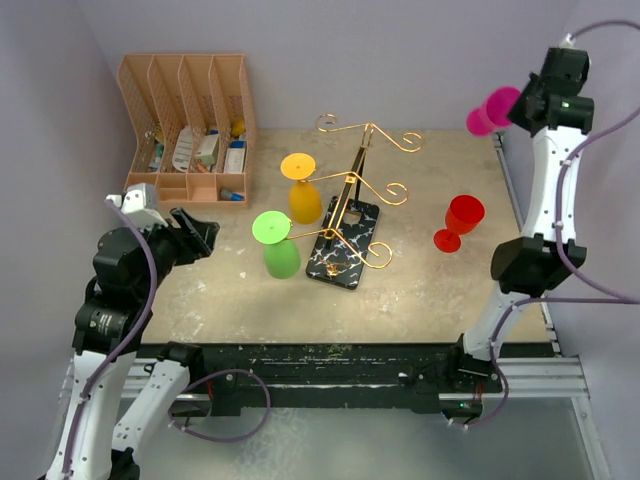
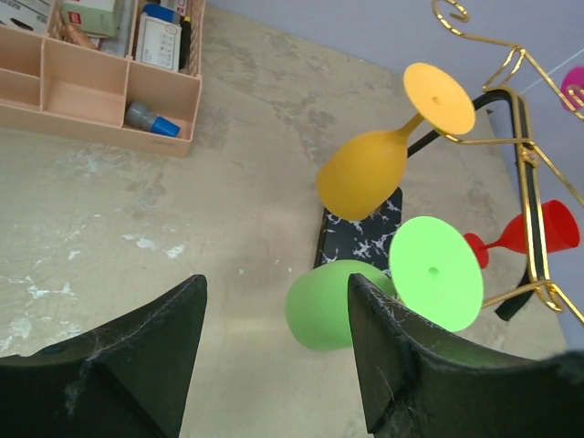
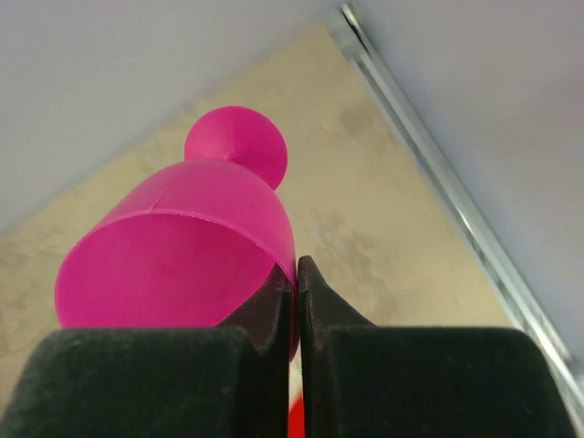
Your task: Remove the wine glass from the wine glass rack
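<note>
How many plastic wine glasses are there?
4: yellow plastic wine glass and green plastic wine glass hang on the gold wire rack; red plastic wine glass stands on the table; pink plastic wine glass is pinched in the right claw. None seems hidden.

A: What sits on the mottled beige worktop (image 1: 420,290)?
B: A peach organiser (image 1: 187,125) at the back left, the rack (image 1: 345,243) on its black marbled base at centre, and a red glass (image 1: 459,225) standing apart to its right.

No text can be read; the small boxes (image 2: 160,38) in the peach file organiser (image 2: 82,123), upper left, carry print too small to make out
</note>
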Tool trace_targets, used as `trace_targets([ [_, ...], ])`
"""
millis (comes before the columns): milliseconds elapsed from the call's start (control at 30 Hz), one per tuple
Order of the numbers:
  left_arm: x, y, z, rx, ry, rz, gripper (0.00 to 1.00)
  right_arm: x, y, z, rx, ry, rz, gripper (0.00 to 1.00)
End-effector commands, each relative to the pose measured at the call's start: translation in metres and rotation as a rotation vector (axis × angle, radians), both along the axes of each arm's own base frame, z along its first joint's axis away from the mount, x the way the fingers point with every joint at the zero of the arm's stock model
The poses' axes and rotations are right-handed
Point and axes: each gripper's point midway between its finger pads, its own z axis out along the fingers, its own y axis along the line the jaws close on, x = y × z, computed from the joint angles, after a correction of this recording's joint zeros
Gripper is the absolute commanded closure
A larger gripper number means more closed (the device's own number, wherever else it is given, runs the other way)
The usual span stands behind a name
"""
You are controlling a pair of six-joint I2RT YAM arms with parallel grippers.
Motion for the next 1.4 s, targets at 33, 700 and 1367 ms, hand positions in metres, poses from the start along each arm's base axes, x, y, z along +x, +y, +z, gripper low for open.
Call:
trace_targets([
  [33,0.011,0.006,-0.015,0.053,-0.004,0.022,0.34,-0.025,0.008,-0.029,0.192,0.077,0.053,1.0],
  [700,0.008,0.011,-0.049,0.094,0.051,0.031,0.34,-0.015,0.011,-0.174,0.062,0.493,0.01,1.0],
  [1367,0.005,0.012,-0.056,0.098,0.071,0.035,0.34,-0.012,0.013,-0.21,0.059,0.598,0.014,0.93],
])
